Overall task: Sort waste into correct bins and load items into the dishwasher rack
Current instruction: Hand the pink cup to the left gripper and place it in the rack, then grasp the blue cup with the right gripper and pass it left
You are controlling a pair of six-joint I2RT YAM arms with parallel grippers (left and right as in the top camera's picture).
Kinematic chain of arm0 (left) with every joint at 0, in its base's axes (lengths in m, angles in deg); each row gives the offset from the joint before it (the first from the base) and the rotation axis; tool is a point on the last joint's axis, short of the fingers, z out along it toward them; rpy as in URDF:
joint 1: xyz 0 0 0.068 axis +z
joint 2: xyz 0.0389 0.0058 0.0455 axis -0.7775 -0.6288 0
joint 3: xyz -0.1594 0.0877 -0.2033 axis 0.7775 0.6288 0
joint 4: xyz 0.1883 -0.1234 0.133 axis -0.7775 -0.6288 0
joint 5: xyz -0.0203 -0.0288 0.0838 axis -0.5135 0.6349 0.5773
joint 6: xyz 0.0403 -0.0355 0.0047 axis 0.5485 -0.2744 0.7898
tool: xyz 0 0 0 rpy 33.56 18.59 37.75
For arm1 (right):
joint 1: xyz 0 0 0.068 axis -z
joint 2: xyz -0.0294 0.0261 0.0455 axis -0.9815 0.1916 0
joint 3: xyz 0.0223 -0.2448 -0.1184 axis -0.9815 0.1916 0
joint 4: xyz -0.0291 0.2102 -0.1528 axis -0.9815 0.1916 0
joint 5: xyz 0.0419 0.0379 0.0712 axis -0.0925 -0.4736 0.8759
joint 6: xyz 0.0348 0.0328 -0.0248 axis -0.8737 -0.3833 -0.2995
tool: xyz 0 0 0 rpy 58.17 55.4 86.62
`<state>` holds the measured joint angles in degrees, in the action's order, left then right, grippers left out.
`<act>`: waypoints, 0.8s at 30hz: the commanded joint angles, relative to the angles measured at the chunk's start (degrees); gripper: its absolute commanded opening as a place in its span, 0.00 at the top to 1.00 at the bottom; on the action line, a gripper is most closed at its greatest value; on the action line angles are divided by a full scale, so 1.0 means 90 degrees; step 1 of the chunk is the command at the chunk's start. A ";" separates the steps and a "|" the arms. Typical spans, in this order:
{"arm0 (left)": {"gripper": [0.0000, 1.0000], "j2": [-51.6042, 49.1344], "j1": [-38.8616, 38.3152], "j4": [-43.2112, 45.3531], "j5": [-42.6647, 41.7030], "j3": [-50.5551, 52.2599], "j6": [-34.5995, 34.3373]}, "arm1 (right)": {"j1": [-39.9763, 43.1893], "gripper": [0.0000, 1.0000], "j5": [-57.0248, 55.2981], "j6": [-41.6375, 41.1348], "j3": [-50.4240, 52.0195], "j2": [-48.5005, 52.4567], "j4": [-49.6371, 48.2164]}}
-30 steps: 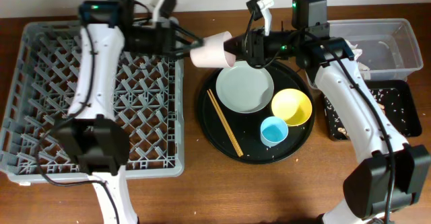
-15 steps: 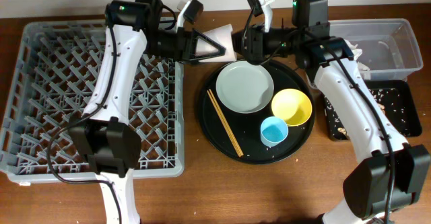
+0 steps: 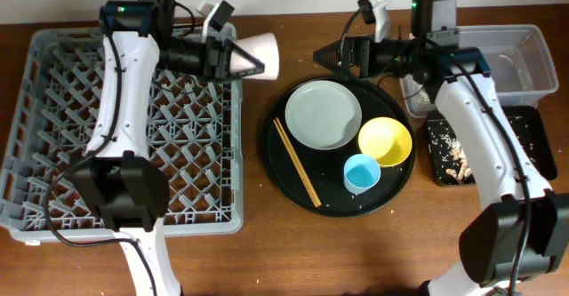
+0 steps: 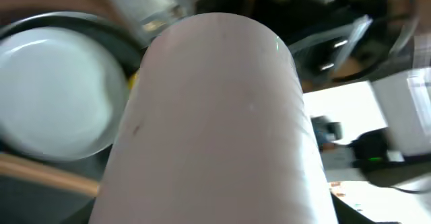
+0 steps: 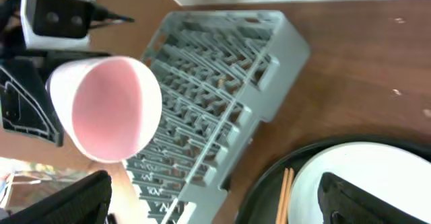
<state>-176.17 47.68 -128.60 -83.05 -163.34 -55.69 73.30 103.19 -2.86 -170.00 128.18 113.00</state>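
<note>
The dishwasher rack (image 3: 53, 154) occupies the left side of the table. Its peg lattice holds no items.

The left gripper (image 3: 249, 59) is clenched on the pink cup (image 3: 264, 55). The cup is held on its side at the rack's far right corner, projecting just past the rim. Its mouth faces right, toward the right gripper (image 3: 322, 59). The right wrist view shows the cup's pink inside (image 5: 108, 109). No readable marking shows on its wall (image 4: 215, 116).

The right gripper is released. Its fingers (image 5: 60, 200) stand wide apart with nothing between them. It is apart from the cup, behind the round black tray (image 3: 329, 194).

The round black tray carries:
- the chopsticks (image 3: 297, 163), lying side by side at the left;
- the plate (image 3: 323, 116), at the rear;
- the yellow bowl (image 3: 385, 141), just beside the plate;
- the light-blue cup (image 3: 362, 172), upright, in front of the bowl.

The clear tub (image 3: 524, 65) stands at the far right. The black rectangular tray (image 3: 524, 154) in front of it holds the food scraps (image 3: 453, 154).
</note>
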 commanded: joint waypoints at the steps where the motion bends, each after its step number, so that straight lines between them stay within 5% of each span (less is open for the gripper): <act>1: 0.57 0.0017 -0.0024 0.0017 0.3208 -0.0075 -0.0602 | 0.0005 0.02 -0.1173 0.0068 -0.0090 -0.0085 0.0607; 3: 0.57 0.0017 -0.0032 0.0039 0.5700 -0.0075 -0.1722 | 0.0005 0.02 -0.1960 0.0068 -0.0090 -0.0085 0.1171; 6: 0.57 0.0017 -0.0032 0.0002 0.7082 -0.0075 -0.2625 | 0.0005 0.02 -0.2620 0.0068 -0.0090 -0.0085 0.1656; 24: 0.56 0.0002 -0.0537 0.1214 0.7320 0.1328 -0.2647 | 0.0005 0.02 -0.2837 0.0068 -0.0090 -0.0085 0.1950</act>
<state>-176.37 42.81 -117.59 -18.70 -152.34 -78.75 73.35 78.44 -2.84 -170.19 128.07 130.48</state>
